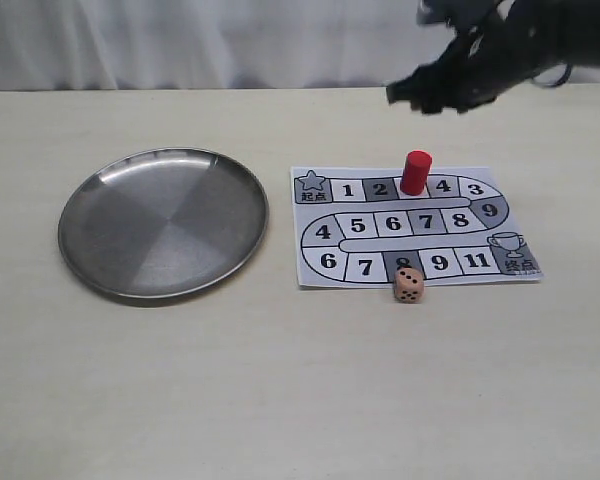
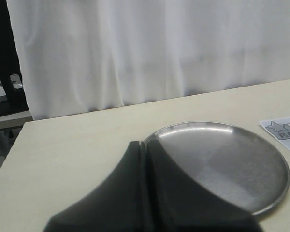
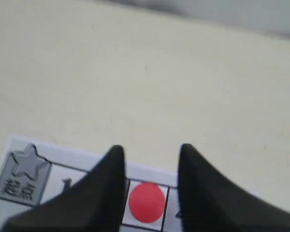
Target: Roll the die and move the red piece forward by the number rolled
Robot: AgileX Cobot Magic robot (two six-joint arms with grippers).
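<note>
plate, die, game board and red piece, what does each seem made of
The plate looks like stainless steel: brushed silver-grey with a soft sheen. The die is likely wood: matte pale tan, black pips. The game board seems printed paper: thin, flat, matte. The red piece is smooth uniform red, plastic or painted wood; cannot tell.

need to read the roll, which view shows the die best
The exterior view: the die sits in the open at the board edge, unblocked, with pips visible. Neither wrist view shows it at all.
</note>
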